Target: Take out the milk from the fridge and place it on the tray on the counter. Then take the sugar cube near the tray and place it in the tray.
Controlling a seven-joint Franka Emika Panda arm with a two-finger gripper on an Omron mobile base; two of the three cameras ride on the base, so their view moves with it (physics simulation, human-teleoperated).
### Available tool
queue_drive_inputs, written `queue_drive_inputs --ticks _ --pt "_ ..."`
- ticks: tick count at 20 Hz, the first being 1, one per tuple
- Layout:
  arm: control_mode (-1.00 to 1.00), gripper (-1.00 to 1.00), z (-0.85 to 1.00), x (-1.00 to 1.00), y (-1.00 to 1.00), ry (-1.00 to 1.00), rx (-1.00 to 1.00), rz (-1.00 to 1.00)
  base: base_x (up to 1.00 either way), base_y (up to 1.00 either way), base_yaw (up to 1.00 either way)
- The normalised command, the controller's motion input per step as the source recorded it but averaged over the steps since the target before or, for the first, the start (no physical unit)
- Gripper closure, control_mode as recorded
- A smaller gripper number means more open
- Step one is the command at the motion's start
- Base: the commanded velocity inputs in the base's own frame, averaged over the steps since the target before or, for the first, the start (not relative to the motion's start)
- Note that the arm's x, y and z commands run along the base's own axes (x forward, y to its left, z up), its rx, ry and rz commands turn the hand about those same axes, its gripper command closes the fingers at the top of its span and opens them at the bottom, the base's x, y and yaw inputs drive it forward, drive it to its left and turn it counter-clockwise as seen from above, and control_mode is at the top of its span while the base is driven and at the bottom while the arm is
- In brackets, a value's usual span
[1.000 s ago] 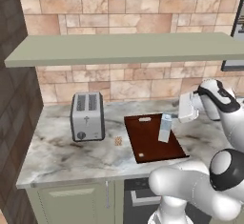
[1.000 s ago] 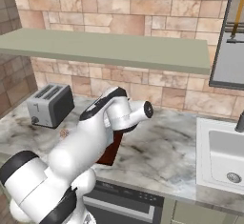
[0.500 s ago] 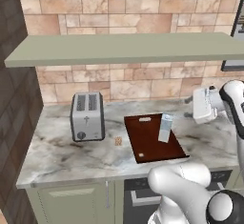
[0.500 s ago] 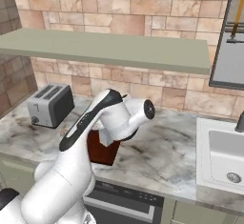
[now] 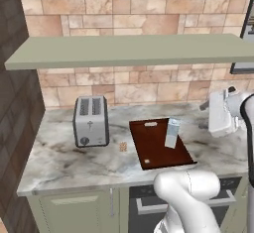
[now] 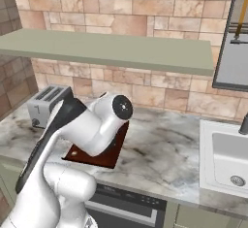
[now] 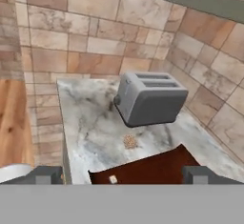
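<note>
The pincer (image 7: 122, 174) gapes wide and empty above the worktop (image 5: 64, 165). The milk (image 5: 172, 132) stands upright on the tray (image 5: 156, 150). What seems the sugar cube (image 5: 122, 147) lies just beside the tray, near the toaster (image 5: 91, 121).

milk (image 5: 172, 133) on tray (image 5: 155, 147), toaster (image 5: 91, 121) left, sugar cube (image 5: 122, 147) between

The arm is glossy white with rounded, bulbous links; a round black cap marks one joint, and a black strip runs along the link below it. The tool (image 7: 122, 174) ends in two small dark-grey blocky tips.
</note>
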Motion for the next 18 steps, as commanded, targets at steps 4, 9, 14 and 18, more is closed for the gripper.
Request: queue_drive_inputs --ticks 4,9,14,18 --pt "-1.00 -1.00 0.27 -0.61 0.71 -0.02 -0.25 -0.05 0.00 0.00 0.00" --pt "-1.00 -1.00 0.06 -0.21 0.89 0.06 -0.32 0.00 0.00 0.00 0.00" --pt "-1.00 -1.00 0.07 0.00 0.91 0.11 -0.31 0.00 0.00 0.00 0.00" --pt "-1.00 -1.00 0.00 0.00 0.61 0.18 -0.23 0.00 0.00 0.00 0.00"
